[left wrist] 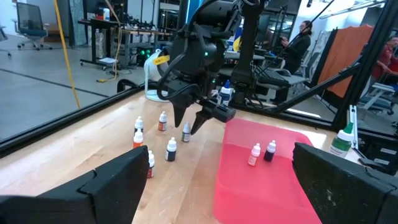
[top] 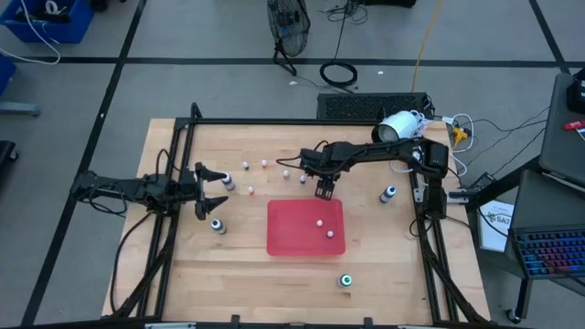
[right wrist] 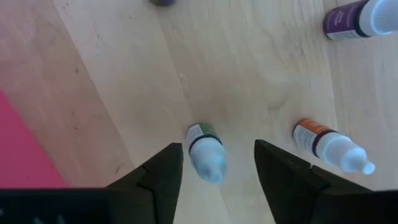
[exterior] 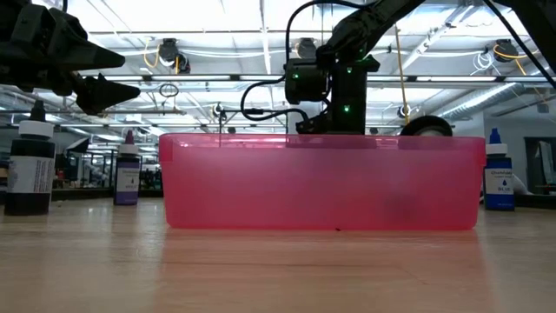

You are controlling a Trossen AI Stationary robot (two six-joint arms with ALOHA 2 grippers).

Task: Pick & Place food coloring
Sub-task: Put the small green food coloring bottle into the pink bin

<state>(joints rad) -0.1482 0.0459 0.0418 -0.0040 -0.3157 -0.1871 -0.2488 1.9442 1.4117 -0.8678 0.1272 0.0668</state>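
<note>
The food coloring bottles are tiny, whitish and stand upright on the wood. Several stand left of my right gripper [top: 324,190], such as one [top: 285,172] and another [top: 249,190]. Two stand on the floor of the red tray [top: 292,239], one whitish [left wrist: 255,154] and one dark [left wrist: 270,150]. My right gripper [right wrist: 217,149] points down, open, just beyond the tray's far edge. Its fingers stand on either side of one small bottle [right wrist: 205,152] without touching it. My left gripper [top: 215,189] waits open at the table's left.
An orange-labelled bottle [right wrist: 329,146] and a purple one [right wrist: 360,18] stand close to my right gripper. Bigger bottles stand at the table's left [top: 218,225] and right [top: 388,194], and a green-capped one [top: 346,281] near the front edge. A black frame [top: 274,122] borders the table.
</note>
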